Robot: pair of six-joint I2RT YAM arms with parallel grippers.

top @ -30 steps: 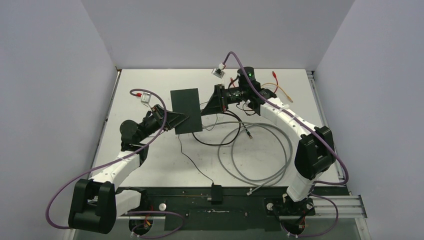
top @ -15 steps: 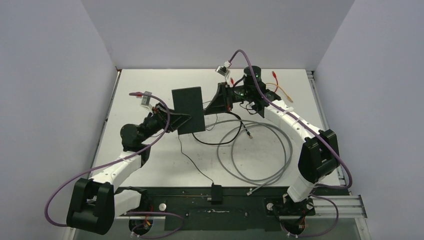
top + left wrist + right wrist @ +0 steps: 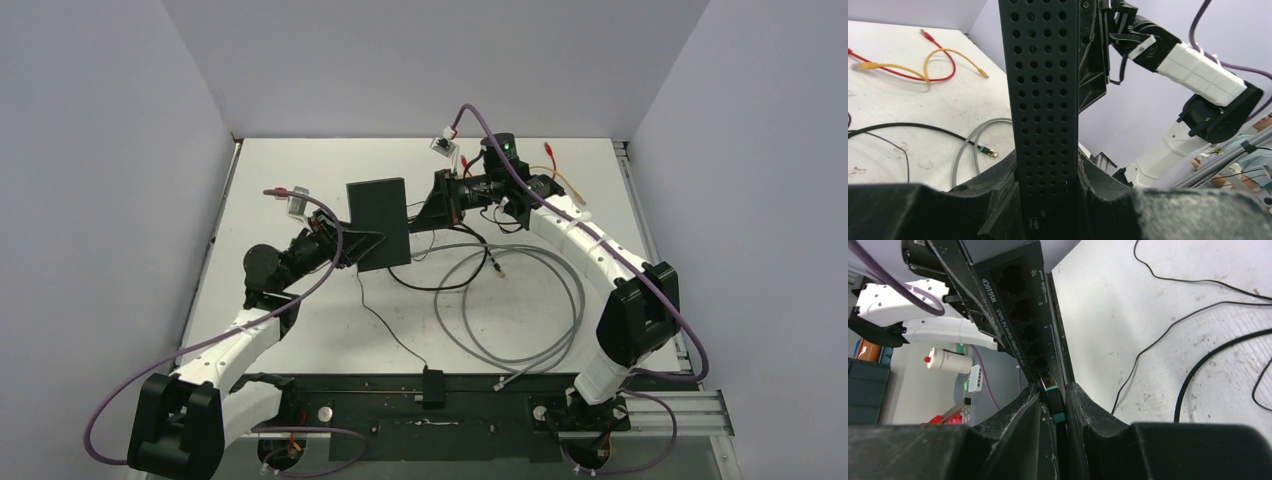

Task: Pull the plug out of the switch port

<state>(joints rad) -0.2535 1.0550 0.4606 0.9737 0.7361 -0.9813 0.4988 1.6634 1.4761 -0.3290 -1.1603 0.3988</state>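
The left gripper (image 3: 1048, 170) is clamping the switch (image 3: 378, 222) by its perforated edge, at the far middle of the table (image 3: 320, 340), between the two arms. The right gripper (image 3: 1053, 389) is pinching the plug (image 3: 1053, 412) (teal boot, seated in the port row). For a clean extraction, pull straight along the port axis while the left arm is bracing; sideways drag is likely to jam the latch.

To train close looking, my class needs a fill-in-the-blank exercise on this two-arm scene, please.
The left gripper is shut on the black ____.
Its side wall shows rows of round ____.
The right gripper is shut on the ____.
The large coiled cable on the table is ____.
Missing words: switch, holes, plug, grey.
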